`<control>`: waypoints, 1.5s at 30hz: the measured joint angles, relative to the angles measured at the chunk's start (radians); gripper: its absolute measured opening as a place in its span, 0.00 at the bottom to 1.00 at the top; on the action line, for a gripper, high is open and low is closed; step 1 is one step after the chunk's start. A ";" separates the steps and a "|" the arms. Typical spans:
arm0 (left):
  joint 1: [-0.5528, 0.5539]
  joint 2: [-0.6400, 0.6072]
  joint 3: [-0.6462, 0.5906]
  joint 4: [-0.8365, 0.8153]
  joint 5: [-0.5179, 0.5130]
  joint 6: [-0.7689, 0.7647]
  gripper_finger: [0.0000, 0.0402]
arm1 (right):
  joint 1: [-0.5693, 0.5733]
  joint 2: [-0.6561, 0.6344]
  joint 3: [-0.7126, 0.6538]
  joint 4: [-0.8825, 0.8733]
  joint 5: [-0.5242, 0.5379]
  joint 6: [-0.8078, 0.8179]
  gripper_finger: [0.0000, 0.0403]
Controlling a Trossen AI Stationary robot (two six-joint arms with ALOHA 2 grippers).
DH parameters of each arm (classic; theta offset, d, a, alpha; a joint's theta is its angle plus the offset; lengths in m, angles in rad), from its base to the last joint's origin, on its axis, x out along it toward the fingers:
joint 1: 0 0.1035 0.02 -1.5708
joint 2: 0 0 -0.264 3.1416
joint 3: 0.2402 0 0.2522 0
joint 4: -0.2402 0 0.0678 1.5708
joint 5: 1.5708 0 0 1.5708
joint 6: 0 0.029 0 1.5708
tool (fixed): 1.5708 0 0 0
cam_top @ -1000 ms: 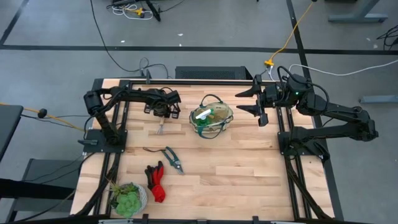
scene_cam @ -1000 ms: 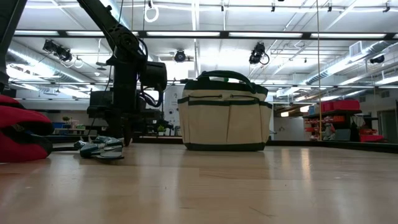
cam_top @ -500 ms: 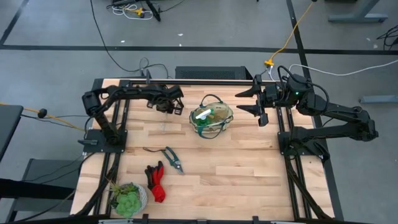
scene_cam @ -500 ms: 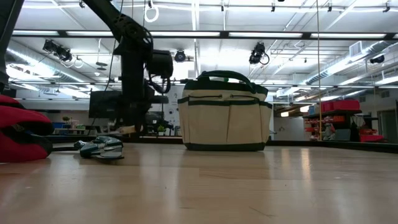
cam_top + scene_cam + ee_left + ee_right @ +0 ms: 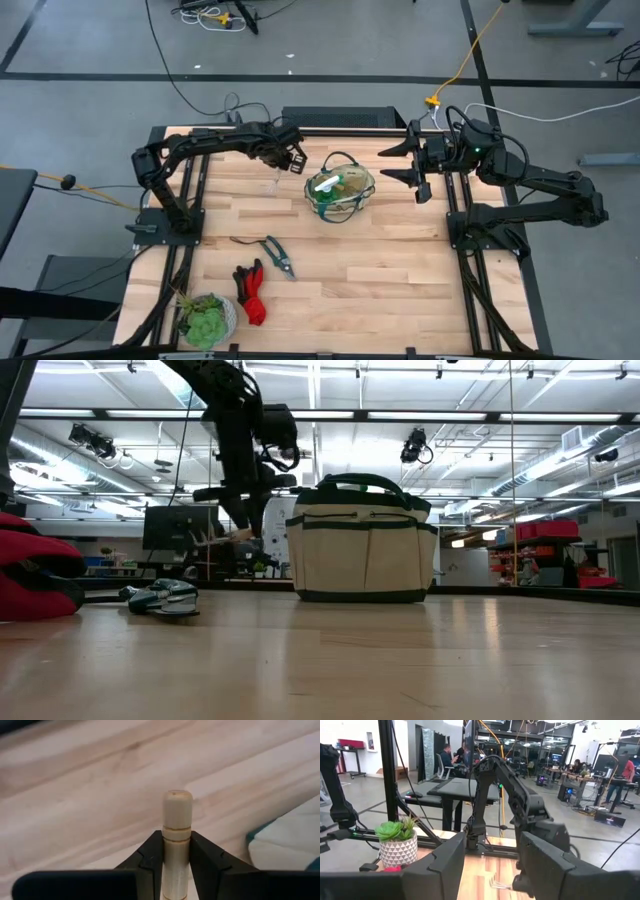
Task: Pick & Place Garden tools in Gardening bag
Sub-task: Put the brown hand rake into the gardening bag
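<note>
The left gripper is clamping a wooden-handled hand fork by its handle, holding it above the counter beside the gardening bag, presumably for dropping in. The left wrist view is confirming the grip; the low view is showing tines hanging clear. The right gripper is waiting open, empty.

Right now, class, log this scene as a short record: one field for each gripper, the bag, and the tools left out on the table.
left gripper: raised beside the bag, shut on hand fork
right gripper: open, waiting over the table, right of the bag
gardening bag: upright, some items inside
pruning shears: lying on table
gloves: lying on table near potted plant
</note>
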 joint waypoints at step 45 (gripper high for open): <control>-0.162 0.001 0.433 0.193 -0.046 0.335 0.20 | 0.000 -0.149 0.000 -0.205 0.165 -0.020 0.01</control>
